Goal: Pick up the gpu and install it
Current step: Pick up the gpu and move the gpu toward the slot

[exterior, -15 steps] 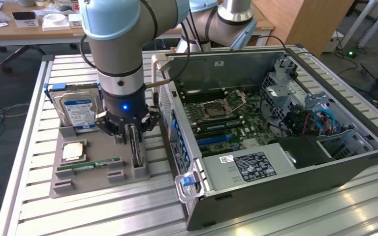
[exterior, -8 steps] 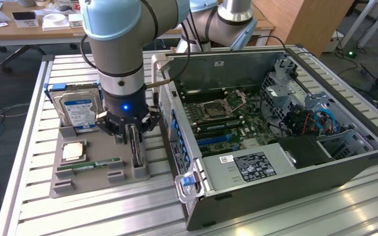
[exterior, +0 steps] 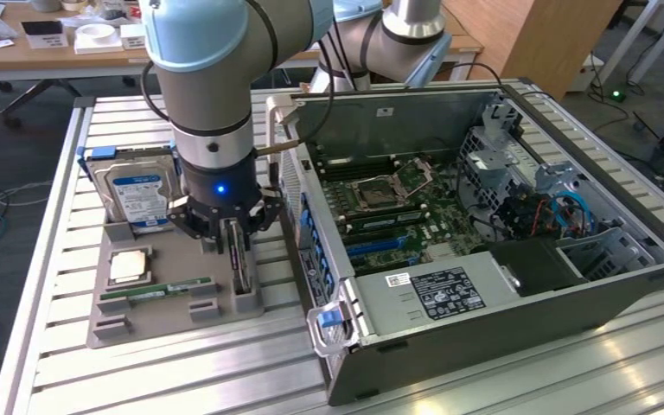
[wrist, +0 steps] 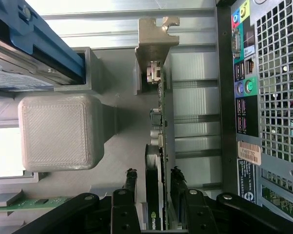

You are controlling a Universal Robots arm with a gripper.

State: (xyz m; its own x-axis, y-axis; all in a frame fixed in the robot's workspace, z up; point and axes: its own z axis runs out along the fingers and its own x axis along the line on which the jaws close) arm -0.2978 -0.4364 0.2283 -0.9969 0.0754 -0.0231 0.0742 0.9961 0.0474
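Observation:
The gpu stands on edge in a slot of the grey holder tray, on the exterior view's left of the open computer case. My gripper is lowered right over it. In the wrist view the gpu is a thin dark card with its silver bracket at the far end. My gripper is open and straddles the card. One fingertip stands a little clear of one face, the other sits close beside the opposite face.
The tray also carries a hard drive with a blue-white label, a CPU and a green RAM stick. The motherboard lies exposed inside the case. The case's rear port panel runs close alongside the card.

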